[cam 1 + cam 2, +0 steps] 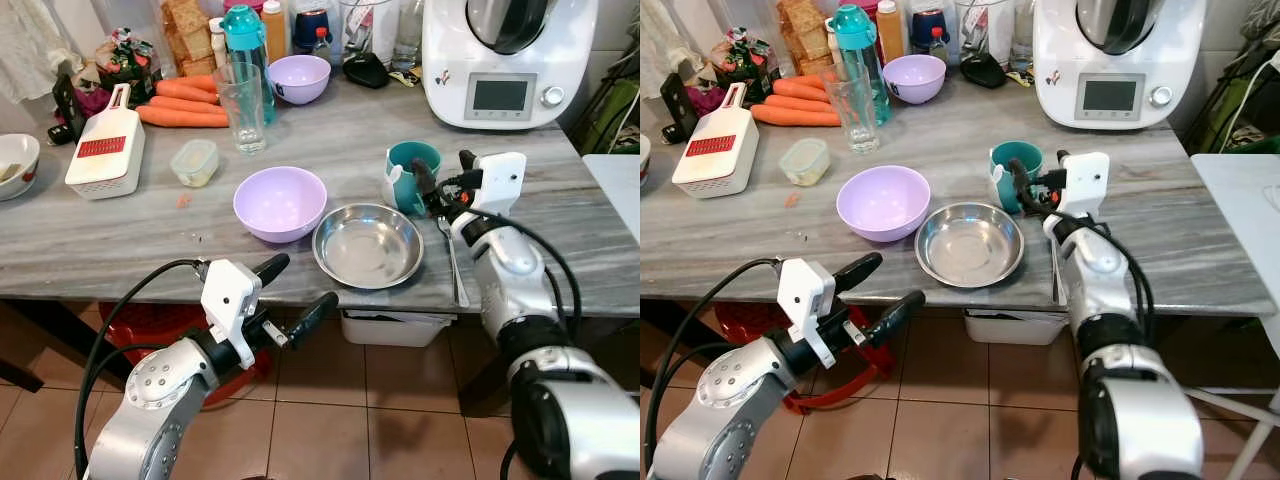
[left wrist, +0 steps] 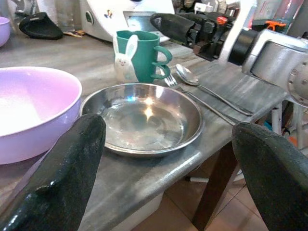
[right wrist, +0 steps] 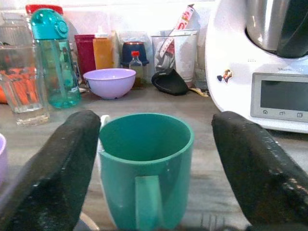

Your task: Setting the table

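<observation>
Over the grey marble-patterned counter [image 1: 560,215], right pincer [image 1: 438,178] hovers at the teal ceramic mug with a white rabbit figure [image 1: 408,177], fingers spread wide. In the right wrist view the mug stands between the two black fingers [image 3: 57,163], handle facing the camera; whether either finger touches it cannot be told. Just beside the mug: shallow round stainless-steel plate [image 1: 367,244], with a metal fork [image 2: 190,94] and metal spoon [image 2: 192,79] lying side by side on the counter to its right. Large lilac plastic bowl [image 1: 279,203] sits touching or nearly touching the plate's left rim. Left pincer [image 1: 296,293] is above the counter's front edge, fingers parted, holding nothing. Farther back: clear drinking glass [image 1: 241,107], teal water bottle [image 1: 246,50], small lilac bowl [image 1: 299,78], white kitchen appliance with a screen [image 1: 505,62], carrots [image 1: 185,103], white grater [image 1: 106,148].
</observation>
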